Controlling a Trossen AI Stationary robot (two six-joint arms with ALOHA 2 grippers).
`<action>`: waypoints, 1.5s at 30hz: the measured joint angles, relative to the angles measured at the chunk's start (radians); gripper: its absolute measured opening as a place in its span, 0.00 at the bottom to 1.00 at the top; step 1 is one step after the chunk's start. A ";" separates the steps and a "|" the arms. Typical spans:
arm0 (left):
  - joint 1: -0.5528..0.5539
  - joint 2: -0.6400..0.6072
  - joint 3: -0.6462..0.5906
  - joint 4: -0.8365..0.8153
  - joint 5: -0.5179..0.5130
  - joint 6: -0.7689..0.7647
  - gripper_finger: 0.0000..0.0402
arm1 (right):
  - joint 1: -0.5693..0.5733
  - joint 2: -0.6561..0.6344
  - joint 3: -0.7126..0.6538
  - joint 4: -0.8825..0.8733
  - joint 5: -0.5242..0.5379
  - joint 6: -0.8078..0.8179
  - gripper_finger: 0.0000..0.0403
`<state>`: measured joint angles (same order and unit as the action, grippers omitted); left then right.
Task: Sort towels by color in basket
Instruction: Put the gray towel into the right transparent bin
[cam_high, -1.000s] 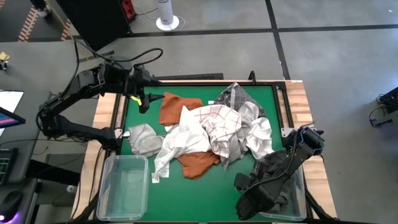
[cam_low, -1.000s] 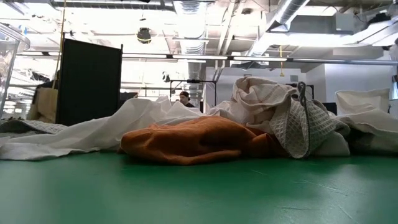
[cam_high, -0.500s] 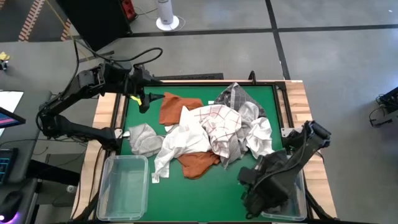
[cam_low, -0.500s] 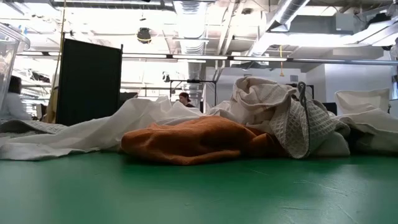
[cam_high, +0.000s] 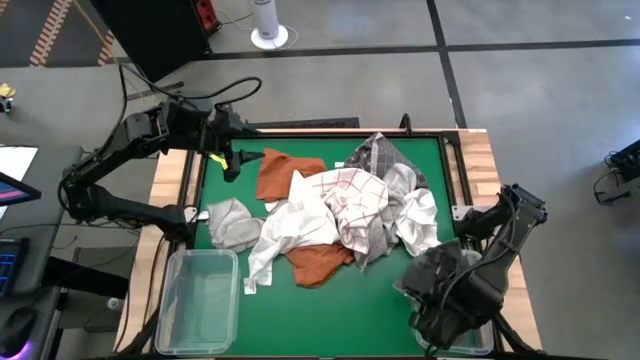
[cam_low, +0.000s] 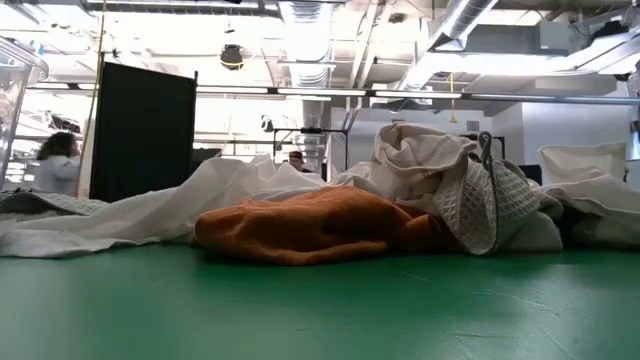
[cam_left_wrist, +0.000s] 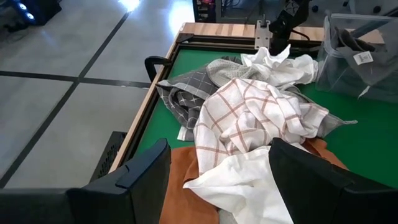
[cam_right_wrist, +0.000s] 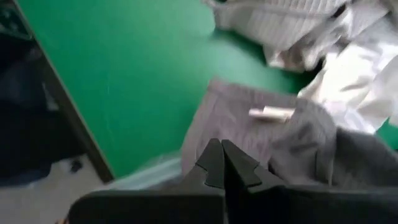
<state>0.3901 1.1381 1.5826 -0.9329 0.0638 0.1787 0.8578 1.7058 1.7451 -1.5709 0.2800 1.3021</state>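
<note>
A heap of towels lies mid-table: rust orange ones (cam_high: 275, 172) (cam_low: 310, 225), a white one (cam_high: 290, 225), a white checked one (cam_high: 355, 195) (cam_left_wrist: 249, 106) and a dark checked one (cam_high: 375, 152). My left gripper (cam_high: 232, 165) (cam_left_wrist: 217, 174) hangs open above the heap's far left end, over the rust orange towel. My right arm (cam_high: 470, 285) stands over the near right corner. Its gripper (cam_right_wrist: 221, 163) points down, shut, just above a dark grey towel (cam_right_wrist: 273, 143) (cam_high: 435, 270) that bears a small white label (cam_right_wrist: 272, 112). That towel lies across the rim of the right basket (cam_left_wrist: 373, 74). My right gripper's shut fingertips stand over the dark grey towel near its edge (cam_right_wrist: 199, 134). Looking along the fingers, I cannot tell whether they touch the cloth. Nothing shows between them.
A clear basket (cam_high: 180, 262) stands at the near left corner. A light grey towel (cam_high: 232, 222) lies beside it. Bare green table (cam_high: 370, 310) shows along the near edge between the two baskets. Wooden rails (cam_high: 475, 160) border the table.
My right gripper has risen over the right basket and drifted toward the table's right edge, rolling about its own line. It has stayed shut. The towel heap and my left arm have kept still.
</note>
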 joint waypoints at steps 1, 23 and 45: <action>0.000 0.000 0.000 0.000 0.000 -0.001 0.65 | -0.003 -0.002 0.000 -0.001 -0.034 0.000 0.03; 0.000 0.000 0.000 0.002 0.000 -0.008 0.65 | 0.018 -0.021 -0.197 0.001 -0.291 0.164 0.27; 0.000 0.016 0.000 -0.001 0.000 -0.004 0.65 | -0.234 0.000 -0.143 0.000 -0.123 -0.149 0.24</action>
<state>0.3901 1.1545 1.5827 -0.9342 0.0639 0.1749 0.6235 1.7061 1.6016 -1.5707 0.1572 1.1531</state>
